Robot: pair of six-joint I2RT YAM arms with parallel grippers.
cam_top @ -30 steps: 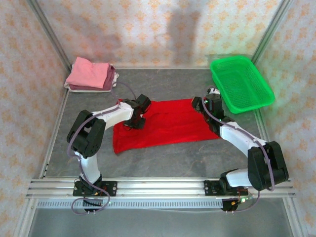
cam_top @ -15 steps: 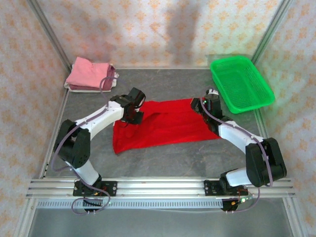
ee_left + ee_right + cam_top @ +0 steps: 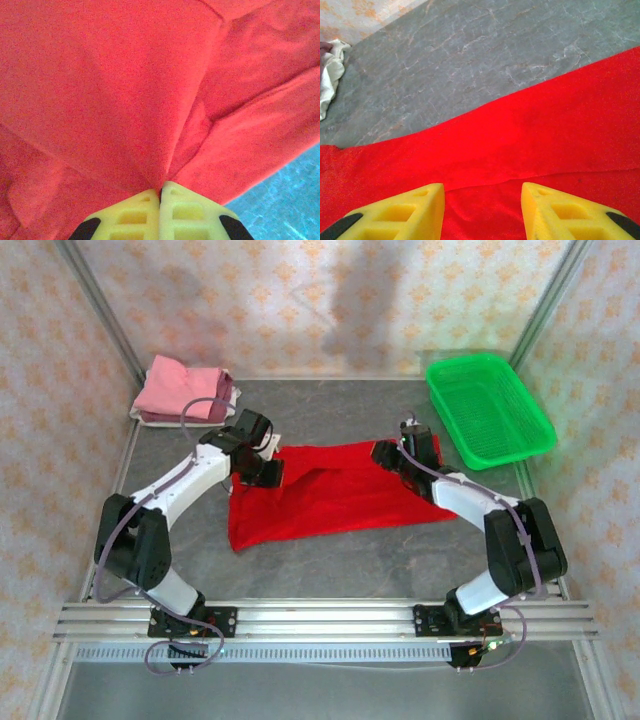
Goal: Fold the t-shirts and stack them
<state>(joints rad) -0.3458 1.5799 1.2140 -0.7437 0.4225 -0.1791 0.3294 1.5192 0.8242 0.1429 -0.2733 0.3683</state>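
The red t-shirt (image 3: pixel 125 90) is clamped in the left gripper (image 3: pixel 160 189) for folding, while the right gripper (image 3: pixel 482 195) is held parted, its edge just ahead, ungrasped.

The t-shirt (image 3: pixel 340 490) is plain bright red, the table (image 3: pixel 330 560) veined grey, the basket (image 3: pixel 490 415) green, the folded t-shirts (image 3: pixel 180 390) pink.
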